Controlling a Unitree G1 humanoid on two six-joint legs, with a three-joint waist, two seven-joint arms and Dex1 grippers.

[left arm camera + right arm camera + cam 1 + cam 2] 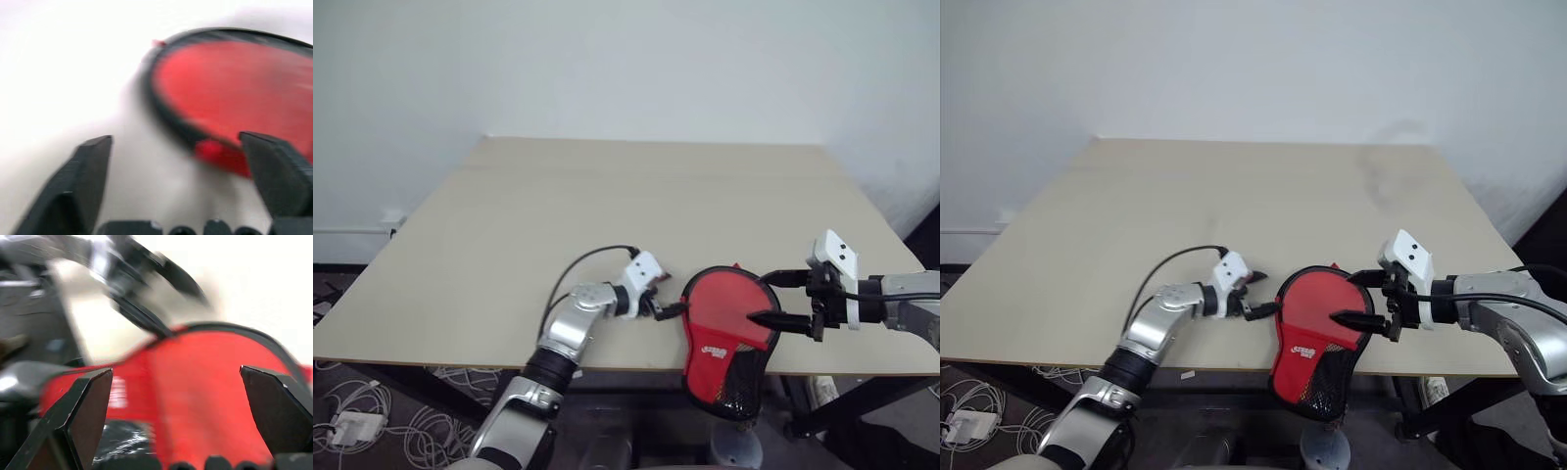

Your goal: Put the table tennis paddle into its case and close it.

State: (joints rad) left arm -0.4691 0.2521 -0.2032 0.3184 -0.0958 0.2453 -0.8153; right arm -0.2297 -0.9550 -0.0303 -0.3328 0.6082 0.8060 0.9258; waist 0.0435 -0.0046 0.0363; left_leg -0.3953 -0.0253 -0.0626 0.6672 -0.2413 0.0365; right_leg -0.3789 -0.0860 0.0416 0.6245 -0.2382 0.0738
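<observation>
- Case (pixel 728 338), red fabric with a white logo and a black mesh pocket, lies closed at the near edge of the pale bench (pixel 607 206) in the left eye view, its narrow mesh end hanging over the edge. The paddle itself cannot be seen from outside the cover. The left hand (pixel 668 299) sits just beside the case's rounded left rim, its two black fingers spread apart and gripping nothing. The right hand (pixel 766 299) reaches in from the other side, fingers spread wide, one above the case's far rim and the other over its red face; whether a tip touches the fabric cannot be told.
- Right eye view: the same arrangement. The case (pixel 1317 333) lies between the two hands, the left hand (pixel 1259 294) at its left rim and the right hand (pixel 1353 298) over its right half. A black cable loops from the left wrist over the bench. A white wall (pixel 1253 69) stands behind the far edge.
- Left wrist view: the two black fingers (pixel 80 181) stand wide apart with bench surface and a bit of the case's red edge between them. The red round end of the case (pixel 234 93), edged in black trim, lies just past them, with a small red tab at the rim nearest the fingers.
- Right wrist view: the fingers (pixel 85 411) stand wide apart over the case's red face (pixel 205 391), holding nothing. The white logo and a patch of black mesh show toward one finger, and the blurred left hand (pixel 142 289) lies beyond the case's black-trimmed rim.
</observation>
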